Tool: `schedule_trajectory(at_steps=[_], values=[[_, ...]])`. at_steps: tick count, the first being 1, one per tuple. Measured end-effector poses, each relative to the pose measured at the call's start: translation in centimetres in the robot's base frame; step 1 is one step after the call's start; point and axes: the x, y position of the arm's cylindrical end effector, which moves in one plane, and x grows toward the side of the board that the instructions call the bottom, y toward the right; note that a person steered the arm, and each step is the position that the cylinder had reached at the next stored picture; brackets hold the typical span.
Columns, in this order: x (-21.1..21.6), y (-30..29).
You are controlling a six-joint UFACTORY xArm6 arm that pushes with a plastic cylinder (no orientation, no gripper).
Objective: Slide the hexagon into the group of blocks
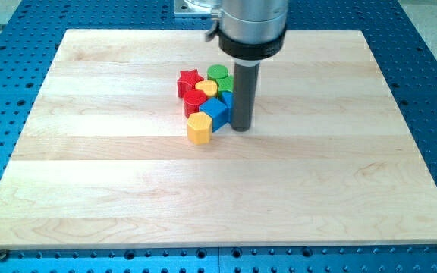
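Right now your tip rests on the wooden board just beside the right side of the cluster, touching or nearly touching the blue block. You have no claw here, only a bare rod, so nothing is held and there is nothing to open or close. The yellow block at the cluster's near edge looks like the hexagon, though its outline is too small to be sure; it already sits against the blue block, so the step seems close to done. If it needs seating, bring the tip round to the side of the yellow block facing the desk's near edge and push slowly toward the far edge, straight through its middle, so it does not spin off. Avoid pushing from where you stand, since that would likely shove the blue block and scatter the red star, the green block and the small yellow block. No containers are in view.
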Motion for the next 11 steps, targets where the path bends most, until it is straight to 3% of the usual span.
schedule_trajectory(at_steps=[2,3,5,6,7,9,11], values=[[6.5,0.6],[10.5,-2.3],[13.6,-15.4],[12.8,-19.1],[11.7,-18.2],[9.6,-8.0],[6.3,-3.8]])
